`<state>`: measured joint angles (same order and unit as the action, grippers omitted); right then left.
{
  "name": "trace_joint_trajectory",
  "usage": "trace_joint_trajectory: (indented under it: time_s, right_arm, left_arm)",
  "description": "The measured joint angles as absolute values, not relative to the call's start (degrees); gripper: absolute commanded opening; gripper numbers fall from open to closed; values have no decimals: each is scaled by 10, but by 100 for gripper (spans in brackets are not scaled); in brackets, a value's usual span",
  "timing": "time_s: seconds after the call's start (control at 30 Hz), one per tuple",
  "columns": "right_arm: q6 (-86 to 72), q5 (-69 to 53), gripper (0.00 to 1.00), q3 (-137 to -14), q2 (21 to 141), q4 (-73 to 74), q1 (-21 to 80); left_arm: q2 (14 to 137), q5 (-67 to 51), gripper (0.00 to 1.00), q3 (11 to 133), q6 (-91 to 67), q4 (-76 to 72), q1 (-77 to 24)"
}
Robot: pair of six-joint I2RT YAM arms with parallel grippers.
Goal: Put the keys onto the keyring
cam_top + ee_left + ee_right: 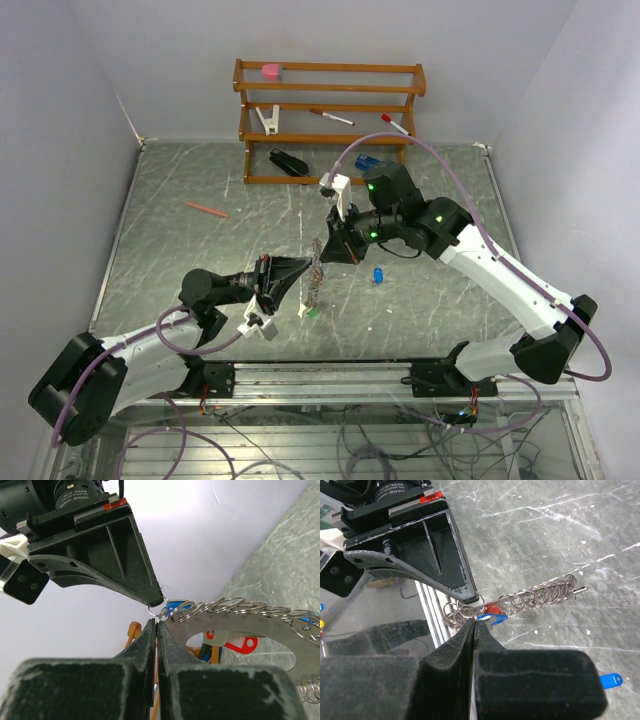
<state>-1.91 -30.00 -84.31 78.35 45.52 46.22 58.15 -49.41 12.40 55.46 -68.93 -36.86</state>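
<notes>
Well, the keyring (260,625) hung over the bench (200,260), a flat silvery band fringed with little split rings. The left jaws were clamped on its rim, and the right jaws were together at a blue tag (492,616). The left wrist view caught its flat face. The right wrist view had it edge-on, with a loose blue key (610,681) lying on the bench.

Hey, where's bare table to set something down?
Bare table lies left, between the red pencil and the left arm, and far right, between the rack and the right arm. The centre is crowded: left gripper and right gripper meet at the keyring, a loose blue key beside it.
</notes>
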Motion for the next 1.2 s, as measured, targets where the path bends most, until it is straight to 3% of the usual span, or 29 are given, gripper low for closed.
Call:
trace_joint_trajectory:
  time_s: [1.2]
  right_arm:
    - [-119,-311,0,-843,797,440,479]
  left_arm:
    - [590,-475,7,125,597,-675,-369]
